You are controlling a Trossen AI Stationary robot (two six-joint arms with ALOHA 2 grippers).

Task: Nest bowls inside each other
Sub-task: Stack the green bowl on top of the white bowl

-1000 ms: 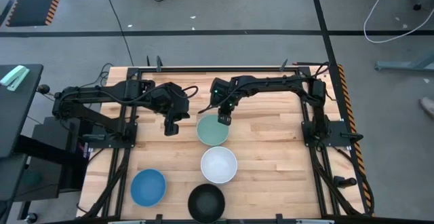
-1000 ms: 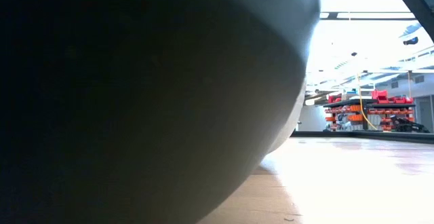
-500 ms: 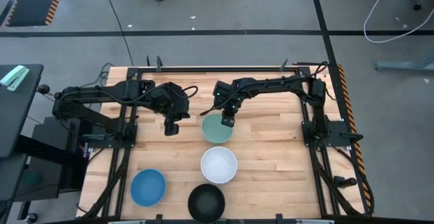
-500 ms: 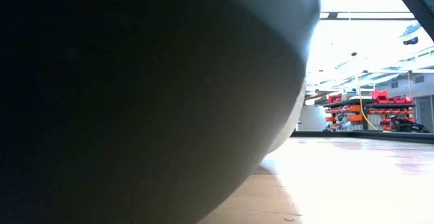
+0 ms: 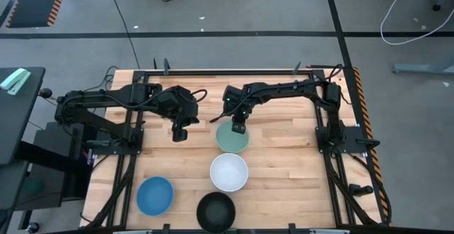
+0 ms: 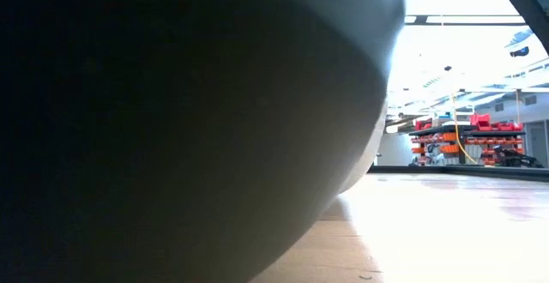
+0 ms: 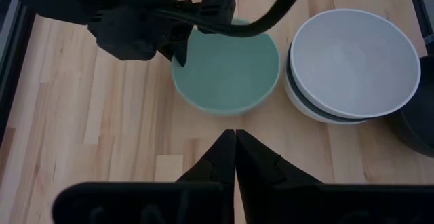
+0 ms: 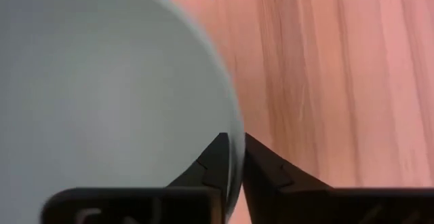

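Bare worktop (image 5: 291,163) right of the bowl line, wide lane for a hand. Mid column blocked: mint green bowl (image 5: 233,137), white bowl (image 5: 229,171), black bowl (image 5: 216,210), close together. Right hand (image 5: 239,129) sits on the mint rim. Left hand (image 5: 179,134) hangs beside it. Blue bowl (image 5: 155,195) takes the near-left corner.

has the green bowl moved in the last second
Yes. The green bowl, its rim pinched by the right gripper, slid right, now sitting more squarely above the white bowl.

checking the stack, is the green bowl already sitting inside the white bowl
No, the green bowl sits on the table beside the white bowl, its rim pinched by the right gripper.
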